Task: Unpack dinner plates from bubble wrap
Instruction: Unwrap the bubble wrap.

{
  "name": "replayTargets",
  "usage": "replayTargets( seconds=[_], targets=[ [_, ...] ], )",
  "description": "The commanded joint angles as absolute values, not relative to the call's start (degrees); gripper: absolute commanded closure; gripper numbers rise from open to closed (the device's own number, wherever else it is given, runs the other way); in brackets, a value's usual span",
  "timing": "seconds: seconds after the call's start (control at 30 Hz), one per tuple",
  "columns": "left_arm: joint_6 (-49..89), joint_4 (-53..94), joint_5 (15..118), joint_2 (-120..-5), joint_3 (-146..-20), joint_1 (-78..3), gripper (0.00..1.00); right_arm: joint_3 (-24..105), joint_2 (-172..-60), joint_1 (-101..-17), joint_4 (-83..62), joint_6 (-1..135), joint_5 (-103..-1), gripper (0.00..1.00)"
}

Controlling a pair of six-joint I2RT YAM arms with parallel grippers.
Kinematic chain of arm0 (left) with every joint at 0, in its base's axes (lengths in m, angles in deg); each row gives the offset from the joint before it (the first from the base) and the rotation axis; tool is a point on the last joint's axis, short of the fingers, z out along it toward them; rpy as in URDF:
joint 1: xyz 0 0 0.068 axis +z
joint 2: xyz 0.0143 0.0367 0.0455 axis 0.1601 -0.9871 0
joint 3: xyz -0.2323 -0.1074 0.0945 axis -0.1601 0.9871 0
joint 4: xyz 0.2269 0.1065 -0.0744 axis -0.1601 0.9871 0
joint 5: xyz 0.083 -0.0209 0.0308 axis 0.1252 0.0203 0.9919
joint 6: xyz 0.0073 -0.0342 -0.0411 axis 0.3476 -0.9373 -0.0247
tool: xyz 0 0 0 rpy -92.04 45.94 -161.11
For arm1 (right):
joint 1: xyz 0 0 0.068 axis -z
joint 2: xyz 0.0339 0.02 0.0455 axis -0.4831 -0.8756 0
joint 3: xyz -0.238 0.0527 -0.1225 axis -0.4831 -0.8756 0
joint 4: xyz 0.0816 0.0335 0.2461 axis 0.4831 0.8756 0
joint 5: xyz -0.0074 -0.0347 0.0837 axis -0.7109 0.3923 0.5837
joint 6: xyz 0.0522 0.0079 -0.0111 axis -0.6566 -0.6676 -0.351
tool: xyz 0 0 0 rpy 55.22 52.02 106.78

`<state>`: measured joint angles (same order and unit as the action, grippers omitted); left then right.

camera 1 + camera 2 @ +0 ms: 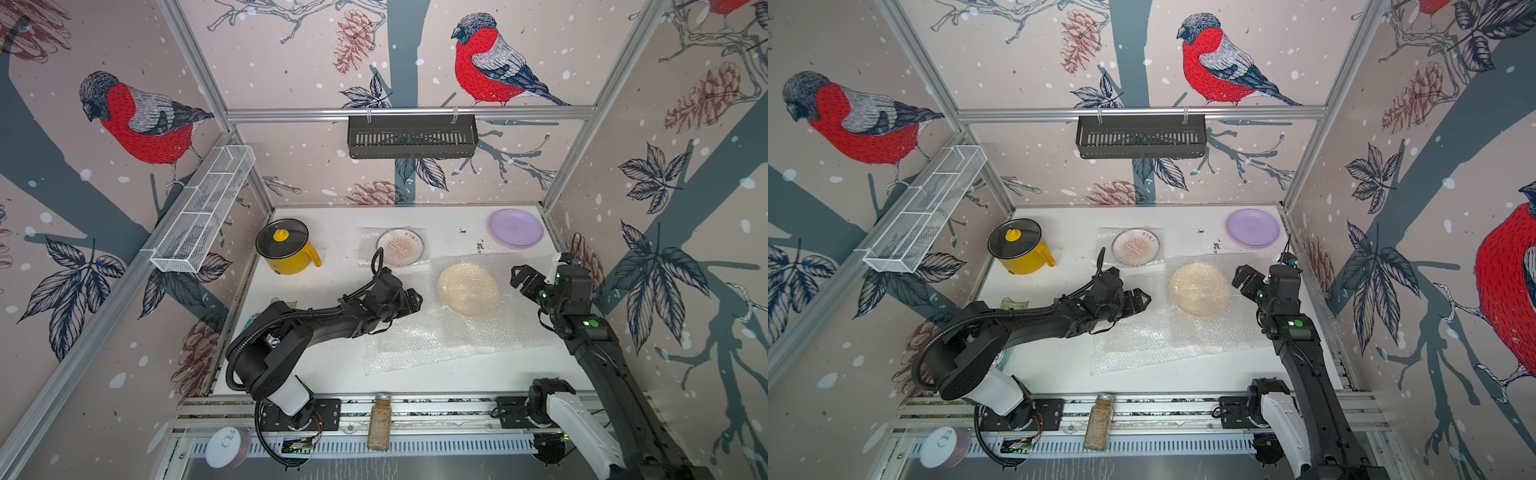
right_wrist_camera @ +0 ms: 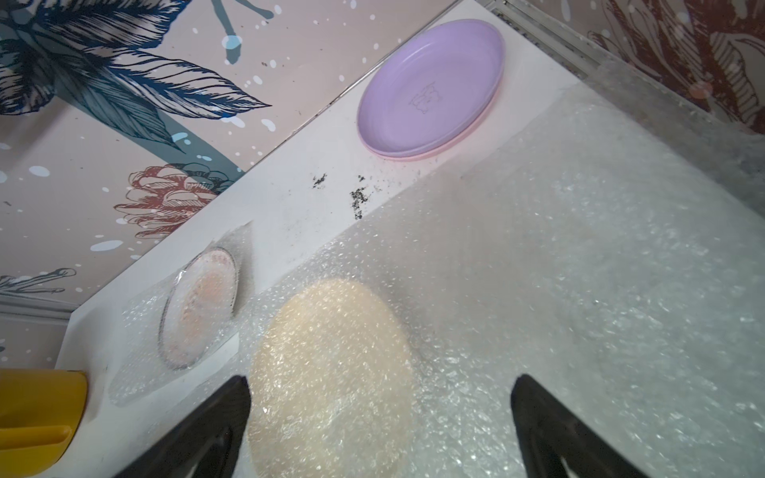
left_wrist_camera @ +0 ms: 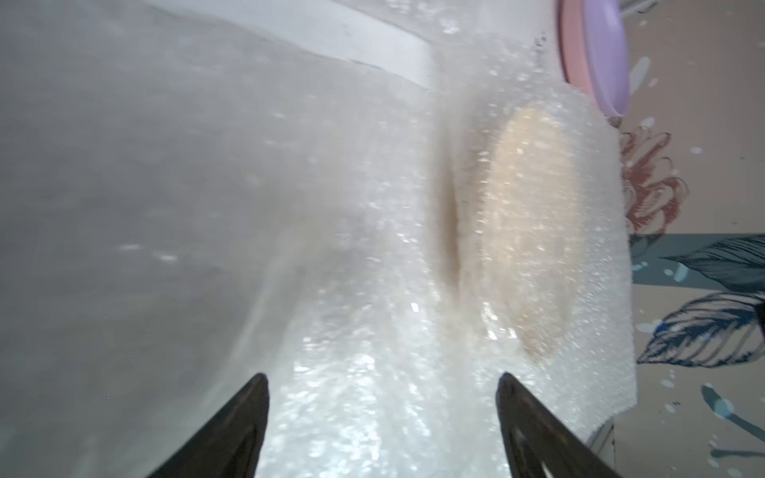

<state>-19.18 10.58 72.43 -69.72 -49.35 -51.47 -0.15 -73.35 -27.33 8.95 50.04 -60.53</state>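
A cream dinner plate [image 1: 468, 289] [image 2: 331, 380] lies mid-table under a layer of bubble wrap [image 1: 419, 338] [image 3: 372, 405] that spreads toward the front. My left gripper [image 1: 414, 300] [image 3: 381, 376] hovers open just left of that plate, over the wrap, with nothing between its fingers. My right gripper [image 1: 518, 276] [image 2: 381, 377] stands open just right of the plate, also empty. A sunburst plate [image 1: 400, 247] sits behind, inside its own small bubble wrap. A lilac plate [image 1: 515, 227] rests bare on a pink plate [image 2: 414, 155] at the back right.
A yellow pot with a black lid [image 1: 286, 249] stands at the back left. A spice jar [image 1: 379, 422] and a white tin lid [image 1: 222, 446] lie on the front rail. A black basket [image 1: 411, 137] and a white wire rack [image 1: 203, 208] hang on the walls.
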Motion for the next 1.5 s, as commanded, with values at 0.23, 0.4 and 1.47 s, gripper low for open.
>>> replayTargets(
  seconds=[0.23, 0.4, 1.47],
  targets=[
    [-17.08, 7.1, 68.19, -72.03, -44.12, -43.21, 0.15, -4.5, -75.81, -19.13, 5.44, 50.2, -53.23, 0.01],
    [-15.68, 6.62, 65.6, -70.86, -39.96, -35.68, 0.15, -5.95, -78.89, -18.5, 2.79, 50.92, -47.35, 0.01],
    [1.54, 19.91, 67.21, -41.1, -44.12, -45.6, 0.11, 5.52, -77.04, -45.84, 10.38, 48.26, -62.4, 0.96]
  ],
)
